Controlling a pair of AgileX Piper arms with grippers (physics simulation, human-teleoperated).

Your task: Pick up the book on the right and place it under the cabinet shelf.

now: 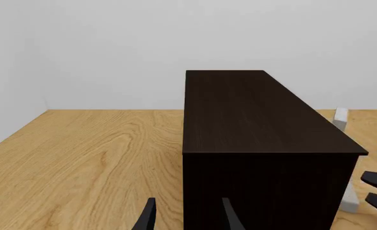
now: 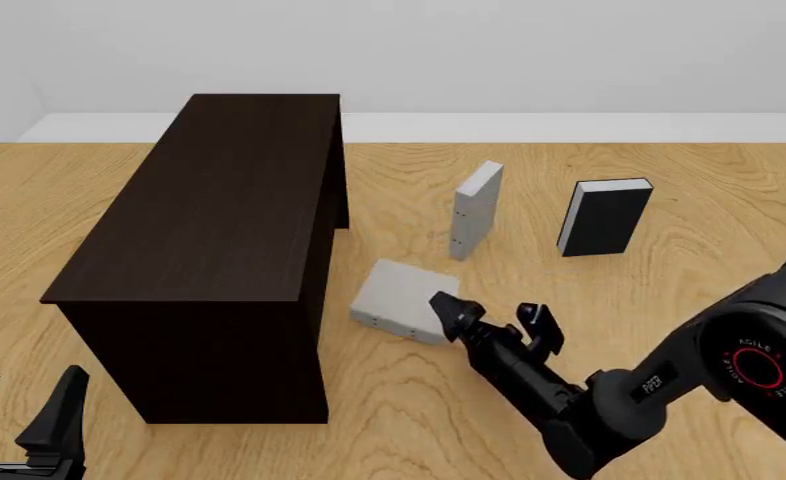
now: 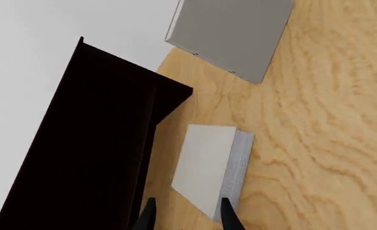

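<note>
The book (image 2: 396, 300) is light grey and lies flat on the table just right of the dark brown cabinet shelf (image 2: 220, 210), beside its open side. It also shows in the right wrist view (image 3: 205, 165), a narrow strip of table apart from the cabinet shelf (image 3: 79, 158). My right gripper (image 2: 489, 315) is open just right of the book, one fingertip at its near corner; the right wrist view shows its spread fingers (image 3: 187, 218). My left gripper (image 2: 20, 410) is open and empty at the front left, before the cabinet shelf (image 1: 265, 143).
A second pale grey book (image 2: 477, 210) stands upright behind the flat one; it shows in the right wrist view (image 3: 230, 33). A black-covered book (image 2: 604, 217) stands upright further right. A white wall runs along the table's far edge.
</note>
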